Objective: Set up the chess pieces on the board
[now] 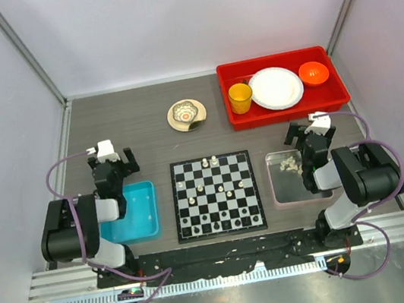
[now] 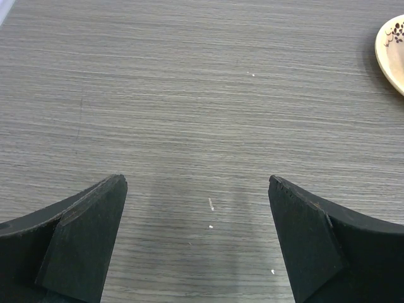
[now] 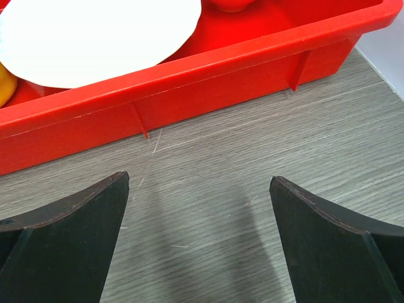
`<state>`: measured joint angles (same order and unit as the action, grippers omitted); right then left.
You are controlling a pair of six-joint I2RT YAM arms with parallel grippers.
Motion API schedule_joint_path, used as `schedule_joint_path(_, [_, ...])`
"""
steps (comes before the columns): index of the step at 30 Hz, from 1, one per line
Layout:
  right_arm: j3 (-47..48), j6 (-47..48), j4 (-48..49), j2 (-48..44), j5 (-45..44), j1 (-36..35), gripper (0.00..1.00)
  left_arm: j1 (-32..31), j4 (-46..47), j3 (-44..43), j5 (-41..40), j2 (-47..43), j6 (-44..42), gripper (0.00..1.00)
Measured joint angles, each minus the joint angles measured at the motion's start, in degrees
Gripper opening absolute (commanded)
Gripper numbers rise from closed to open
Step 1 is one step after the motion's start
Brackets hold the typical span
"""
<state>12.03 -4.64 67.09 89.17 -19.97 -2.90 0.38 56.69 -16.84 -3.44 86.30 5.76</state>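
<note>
The board (image 1: 217,195) lies flat between the two arms, with several tiny cream chess pieces (image 1: 205,163) scattered on its far and middle squares. More cream pieces (image 1: 290,162) lie heaped in a grey tray (image 1: 300,191) to the board's right. My left gripper (image 1: 114,161) hovers left of the board, open, with bare table between its fingers (image 2: 88,240). Just beyond the far end of the grey tray, the right gripper (image 1: 309,133) is open too, and only bare table shows between its fingers (image 3: 328,233). Neither wrist view shows a chess piece.
A blue bin (image 1: 131,213) sits left of the board under the left arm. A red bin (image 1: 334,73) at the back right holds a yellow cup (image 1: 240,98), a white plate (image 1: 276,87) and an orange bowl (image 1: 313,72). A small gold dish (image 1: 186,115) stands behind the board.
</note>
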Motion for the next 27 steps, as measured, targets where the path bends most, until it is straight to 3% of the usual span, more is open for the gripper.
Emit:
schedule_joint_path(19, [0.00,0.02,0.00,0.00,0.20,0.00,1.00,0.00,-0.07,0.00,0.57,-0.20,-0.22,1.00])
schedule_joint_path(27, [0.00,0.02,0.00,0.00,0.20,0.00,1.00,-1.90,-5.49,0.07,-1.70,-10.86,0.20,1.00])
